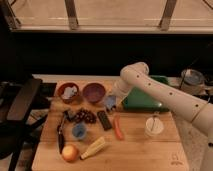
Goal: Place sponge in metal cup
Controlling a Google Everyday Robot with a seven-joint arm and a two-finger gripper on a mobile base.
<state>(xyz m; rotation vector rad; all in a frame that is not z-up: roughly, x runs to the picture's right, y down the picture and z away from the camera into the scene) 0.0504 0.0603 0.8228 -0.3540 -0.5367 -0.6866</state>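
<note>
A blue-grey block, part of my gripper, is above the back middle of the wooden board (pixel 140 150), between the purple bowl (pixel 93 92) and the green tray (pixel 145 101). My gripper (pixel 113 97) is over the board, at the end of the white arm that reaches in from the right. I cannot tell whether the sponge is held or rests on the board. The metal cup (pixel 192 80) stands off the board at the far right, behind the arm.
On the board are a red bowl holding something white (pixel 68 91), dark grapes (pixel 86 116), a dark bar (pixel 104 120), a small blue cup (pixel 79 131), an orange-red vegetable (pixel 118 128), a whitish cup with a stick (pixel 154 126), a round yellow fruit (pixel 70 153), a pale yellow piece (pixel 94 148) and a black utensil (pixel 61 134).
</note>
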